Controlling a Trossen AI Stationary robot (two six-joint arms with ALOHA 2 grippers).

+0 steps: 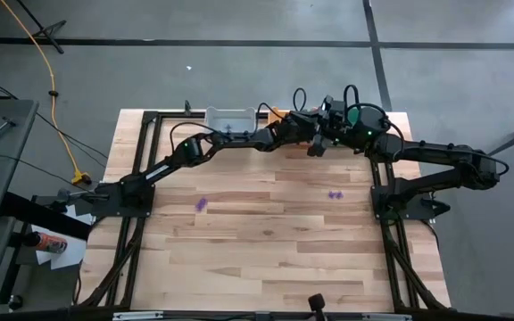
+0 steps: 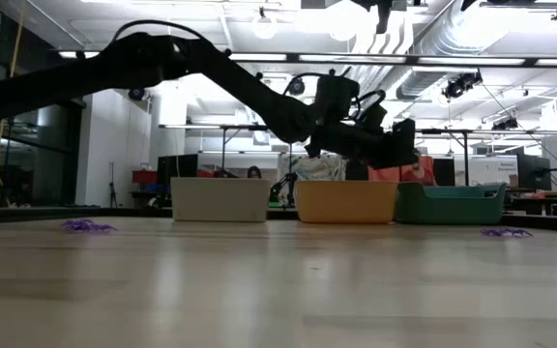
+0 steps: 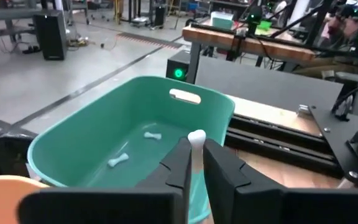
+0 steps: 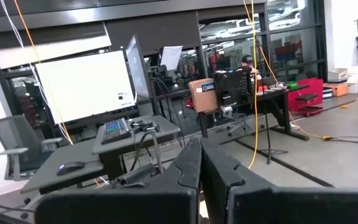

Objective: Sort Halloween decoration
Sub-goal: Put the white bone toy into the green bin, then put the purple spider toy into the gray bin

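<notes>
Teal bin (image 3: 129, 146): sat centre-left in the left wrist frame, directly under the left fingers; held two small white bone-shaped trinkets (image 3: 153, 135) on its floor, so likely the drop spot for bone pieces.
Left gripper (image 3: 196, 163): hung over the teal bin's near rim, lower centre of that frame; fingers narrow, pinching a small white bone trinket (image 3: 196, 139) that stood up between the tips; seemingly poised there for release into the bin.
Left arm: reached from the left of the high frame across to the top centre, above the row of bins.
Right gripper (image 4: 199, 163): closed tight with nothing between the fingers, bottom centre of its own frame, aimed out at the room; parked at the upper right of the high frame, apparently waiting.
Purple trinkets (image 1: 201, 205): small cluster left of centre on the wooden table (image 1: 266, 259) in the high frame, a second purple cluster (image 1: 334, 193) right of centre; both well apart from either gripper, unsorted.
Bins in the low frame: grey bin (image 2: 219, 199), orange bin (image 2: 346, 201) and teal one side by side at mid-height along the table's far edge, one per kind of trinket by the look of it.
Writing: none legible; no brand or label readable on bins, arms or trinkets; monitor and boxes in the right wrist frame too indistinct to read.
</notes>
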